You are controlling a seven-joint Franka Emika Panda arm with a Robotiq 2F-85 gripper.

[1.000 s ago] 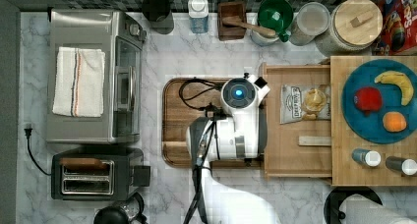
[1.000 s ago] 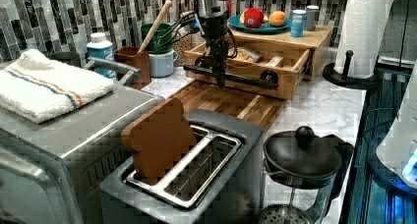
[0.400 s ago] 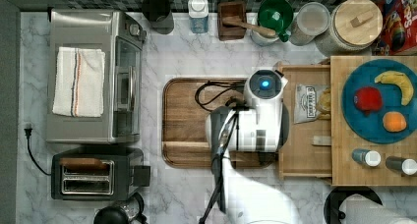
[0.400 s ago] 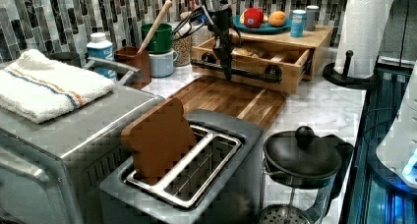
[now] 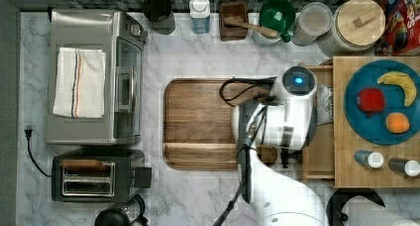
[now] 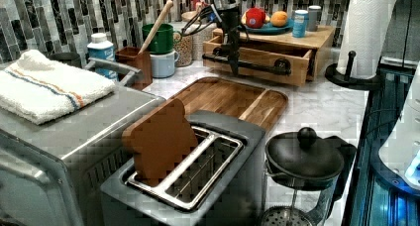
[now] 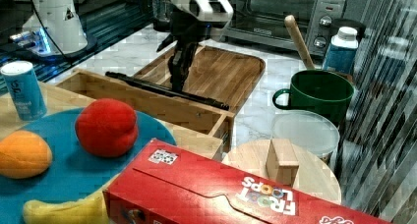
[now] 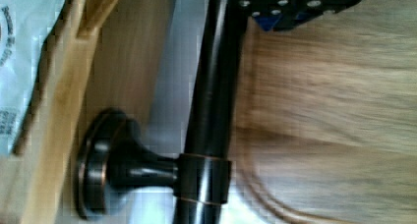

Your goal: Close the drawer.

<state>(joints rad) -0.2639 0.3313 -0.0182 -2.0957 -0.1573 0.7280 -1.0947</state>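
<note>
The red cereal box (image 7: 211, 194), near the front of the right view, carries the words "FROOT LOOPS" in white letters, seen upside down, and a small white code square sits on its top face toward the right view's left. In the top view the same box, at the far right corner, shows part of the word, "LOOPS". A white packet (image 8: 17, 62) in the wrist view bears dark print too blurred to read. Little other writing can be made out.

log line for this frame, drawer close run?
phase: closing | gripper at drawer handle bar | drawer: partly open
</note>
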